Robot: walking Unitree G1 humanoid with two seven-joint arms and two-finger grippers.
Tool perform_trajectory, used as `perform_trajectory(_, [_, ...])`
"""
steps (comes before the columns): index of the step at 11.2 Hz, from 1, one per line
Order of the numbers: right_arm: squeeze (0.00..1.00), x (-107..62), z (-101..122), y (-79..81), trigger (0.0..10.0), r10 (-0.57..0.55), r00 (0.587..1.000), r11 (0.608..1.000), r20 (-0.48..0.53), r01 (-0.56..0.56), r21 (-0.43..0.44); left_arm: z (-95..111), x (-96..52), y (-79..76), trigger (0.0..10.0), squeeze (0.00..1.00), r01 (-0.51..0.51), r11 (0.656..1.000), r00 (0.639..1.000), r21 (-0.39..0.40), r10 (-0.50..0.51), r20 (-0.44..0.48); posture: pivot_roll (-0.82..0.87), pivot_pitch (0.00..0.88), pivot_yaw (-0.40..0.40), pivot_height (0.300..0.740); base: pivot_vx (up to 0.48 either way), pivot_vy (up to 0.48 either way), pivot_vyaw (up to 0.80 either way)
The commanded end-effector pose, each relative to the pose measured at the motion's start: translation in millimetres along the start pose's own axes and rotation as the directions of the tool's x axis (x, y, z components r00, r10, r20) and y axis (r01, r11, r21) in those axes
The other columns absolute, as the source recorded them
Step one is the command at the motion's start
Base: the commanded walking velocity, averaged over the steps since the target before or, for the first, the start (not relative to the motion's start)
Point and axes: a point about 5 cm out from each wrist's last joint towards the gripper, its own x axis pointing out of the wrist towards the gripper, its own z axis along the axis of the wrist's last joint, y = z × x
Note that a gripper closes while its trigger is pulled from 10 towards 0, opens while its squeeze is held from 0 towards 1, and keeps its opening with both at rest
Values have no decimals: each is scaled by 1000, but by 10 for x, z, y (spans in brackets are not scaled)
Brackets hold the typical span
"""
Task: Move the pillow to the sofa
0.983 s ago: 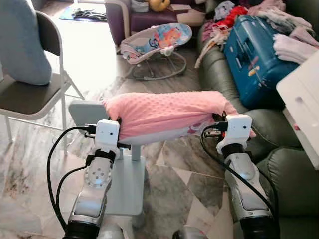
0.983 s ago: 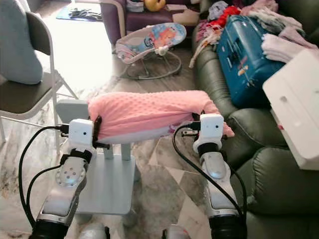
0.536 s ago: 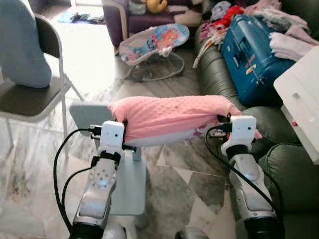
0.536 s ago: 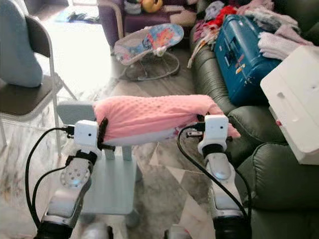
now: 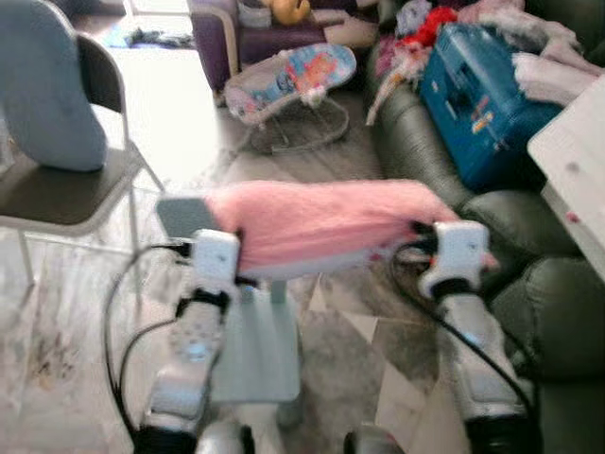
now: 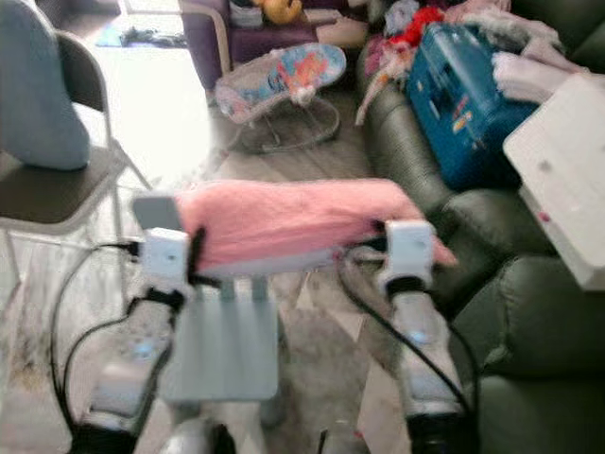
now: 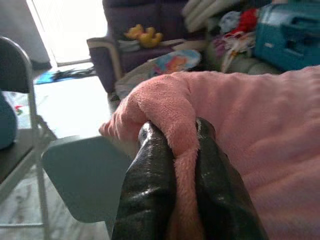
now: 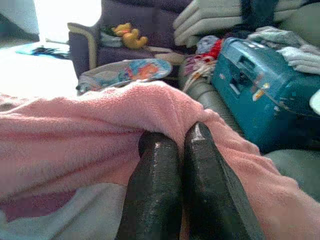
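Note:
A pink fleecy pillow (image 5: 326,223) hangs stretched between my two arms, level with my chest, above a grey stand. My left gripper (image 7: 181,150) is shut on the pillow's left corner, with pink fabric squeezed between the black fingers (image 7: 152,175). My right gripper (image 8: 175,150) is shut on the pillow's right corner (image 8: 165,107). In the eye views the grippers' own fingers are hidden under the fabric, past the white wrist boxes (image 5: 216,253). The dark green sofa (image 5: 548,312) lies to my right, close to my right arm. Both eye views are blurred.
A teal suitcase (image 5: 487,90) and heaps of clothes (image 6: 529,66) fill the sofa's far end. A white box (image 6: 572,180) juts in at the right. A grey stand (image 5: 250,350) is below the pillow. A folding chair (image 5: 66,180) stands left, a baby bouncer (image 5: 288,80) beyond.
The whole picture has shifted and blurred, so the camera has moved. The pillow stays gripped at both corners, and the chair at the left shows more.

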Motion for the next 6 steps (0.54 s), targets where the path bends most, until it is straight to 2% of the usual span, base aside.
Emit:
perform_trajectory(1, [0, 18, 37, 21, 10000, 2, 1000, 1000, 15, -3, 8, 24, -8, 93, 10000, 0, -25, 1000, 1000, 16, 25, 5, -51, 98, -44, 740, 0, 461, 0])
perform_trajectory(2, [0, 21, 32, 26, 10000, 3, 1000, 1000, 12, -3, 7, 24, -11, 94, 10000, 0, -22, 1000, 1000, 18, 22, 6, -49, 98, -43, 740, 0, 469, 0])
perform_trajectory(4, [0, 26, 24, 34, 10000, 6, 1000, 1000, 6, -6, 5, 23, -15, 97, 10000, 0, -22, 1000, 1000, 14, 22, 3, -47, 99, -43, 740, 0, 463, -653])
perform_trajectory(6, [0, 29, 23, 37, 10000, 6, 1000, 1000, 5, -6, 5, 35, -18, 92, 10000, 0, -12, 1000, 1000, 29, 12, 17, -47, 98, -42, 740, 0, 0, -800])
